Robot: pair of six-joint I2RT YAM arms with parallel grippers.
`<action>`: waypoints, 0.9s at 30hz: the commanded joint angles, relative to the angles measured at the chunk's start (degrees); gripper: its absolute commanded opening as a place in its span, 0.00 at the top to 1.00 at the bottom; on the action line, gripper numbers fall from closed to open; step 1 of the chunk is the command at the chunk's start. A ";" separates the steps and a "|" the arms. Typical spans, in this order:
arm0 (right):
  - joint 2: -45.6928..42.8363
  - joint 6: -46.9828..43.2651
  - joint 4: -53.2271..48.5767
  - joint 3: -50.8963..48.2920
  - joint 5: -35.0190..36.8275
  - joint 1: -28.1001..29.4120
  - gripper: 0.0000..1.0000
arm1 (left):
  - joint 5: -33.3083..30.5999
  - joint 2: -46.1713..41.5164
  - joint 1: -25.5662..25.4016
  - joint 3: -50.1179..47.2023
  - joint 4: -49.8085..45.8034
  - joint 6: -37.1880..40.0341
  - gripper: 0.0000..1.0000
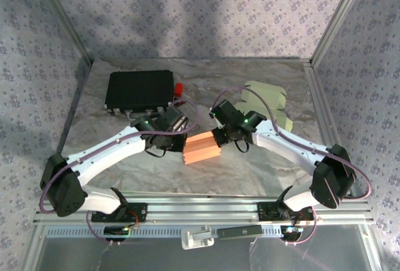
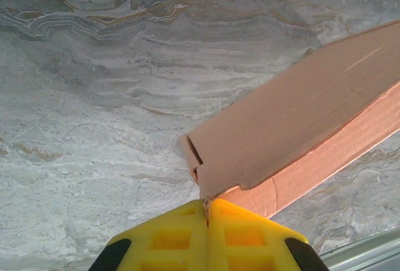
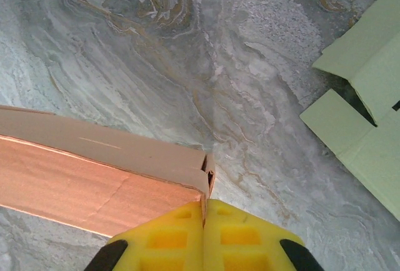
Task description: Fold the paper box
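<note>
Orange paper box (image 1: pixel 201 148) held up above the marbled tabletop (image 1: pixel 250 177), formed into a long closed block and set slightly askew. Held at both short ends.

At the box's left end: left gripper (image 1: pixel 182 141), its yellow fingers (image 2: pixel 169 240) pressed together at the lower corner. A thin cardboard edge seemingly nipped in the seam between them, though hard to tell from the left wrist view how far the card reaches in. Small notch and folded tab visible at that corner.

At the box's right end: right gripper (image 1: pixel 221 138), yellow fingers (image 3: pixel 244 240) likewise closed tight, pinching the end edge of the box where the flap meets the side wall.

Beyond the box and to its left, well apart: black case (image 1: pixel 139 90), with a small red object (image 1: pixel 180 88) at the case's corner nearer the box.

Beyond the box and to its right, also apart: pale green flat cardboard (image 1: pixel 265 99), unfolded, its cut panels spread on the marble in the right wrist view.
</note>
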 commanded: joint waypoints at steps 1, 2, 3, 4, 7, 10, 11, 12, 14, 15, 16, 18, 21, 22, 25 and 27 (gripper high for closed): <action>-1.12 3.46 -0.17 0.09 1.02 1.37 0.96 | 3.01 -0.01 -0.03 -1.29 4.65 -3.44 0.95; -1.14 4.35 0.15 -0.15 1.12 1.48 0.97 | 3.10 0.00 -0.06 -1.71 5.32 -4.12 0.95; -1.27 5.12 0.52 -0.47 1.20 1.83 0.98 | 2.95 -0.12 -0.13 -2.13 5.79 -4.72 0.95; -1.36 5.81 0.87 -0.80 1.52 1.98 0.98 | 2.90 -0.30 -0.12 -2.61 7.06 -5.43 0.95; -1.79 7.84 1.49 -1.49 2.58 2.91 1.00 | 2.99 -0.86 -0.15 -3.91 9.98 -7.39 0.96; -2.23 9.35 2.06 -2.21 3.61 3.87 1.00 | 2.92 -1.14 -0.26 -4.40 11.25 -8.64 0.96; -2.24 9.66 2.23 -2.24 3.74 4.11 1.00 | 2.76 -1.22 -0.23 -4.49 11.43 -9.06 0.96; -2.24 9.94 2.30 -2.31 3.96 4.34 1.00 | 2.66 -1.30 -0.23 -4.56 11.65 -9.32 0.96; -2.15 10.37 2.28 -2.25 4.56 4.77 1.00 | 2.61 -1.49 -0.46 -4.70 12.18 -10.03 0.96; -2.19 10.63 2.32 -2.28 4.86 5.01 1.00 | 2.45 -1.58 -0.50 -4.67 12.15 -10.88 0.96; -2.30 10.81 2.35 -2.30 5.45 5.44 1.00 | 2.40 -1.64 -0.49 -4.66 11.98 -11.47 0.97; -2.39 11.09 2.68 -2.50 6.01 5.94 1.00 | 2.49 -1.56 -0.53 -4.25 12.00 -11.48 0.97; -2.36 11.51 2.64 -2.55 6.86 6.40 1.00 | 2.48 -1.32 -0.60 -4.17 11.55 -11.52 0.98; -2.50 11.61 2.67 -2.58 7.07 6.55 1.00 | 2.32 -1.40 -0.74 -4.41 11.54 -11.59 0.99; -2.94 11.95 3.02 -2.94 7.53 6.81 1.00 | 1.70 -1.99 -1.15 -5.60 12.53 -12.14 1.00; -3.33 12.21 3.22 -3.28 7.98 6.93 1.00 | 1.27 -2.28 -1.53 -6.31 13.32 -12.42 1.00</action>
